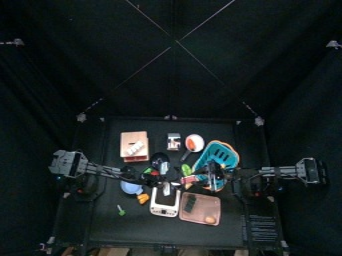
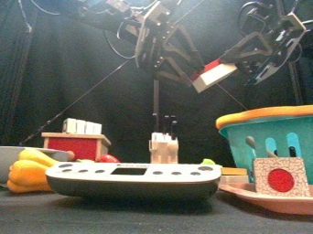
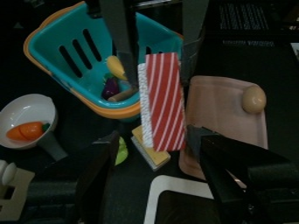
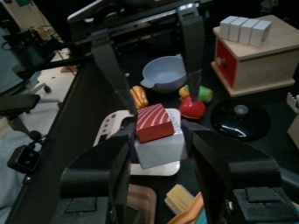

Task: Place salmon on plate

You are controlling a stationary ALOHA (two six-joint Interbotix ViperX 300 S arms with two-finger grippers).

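Red-striped salmon (image 3: 163, 96) on its white base hangs in the air above the middle of the table (image 1: 100, 195), tilted, between the two grippers. The right gripper (image 4: 158, 144) pinches one end of it, with its fingers set wide on both sides. The left gripper (image 3: 158, 157) is at the other end; it is not possible to tell if its fingers press the piece or only stand beside it.

Below the salmon, the pink plate (image 3: 222, 118) lies near the front edge of the table, right of the middle, and it carries one small tan round thing (image 3: 253, 98) at its rim. The teal basket (image 3: 70, 52) with an orange rim stands just behind the plate, toward the right edge; inside are a yellow piece (image 3: 115, 67) and a purple piece (image 3: 112, 87). The white bowl (image 3: 26, 109) holds something orange (image 3: 30, 131). The red box (image 4: 263, 57), near the back left corner, has white blocks (image 4: 246, 28) on top. The grey-blue bowl (image 4: 163, 74) seems empty.
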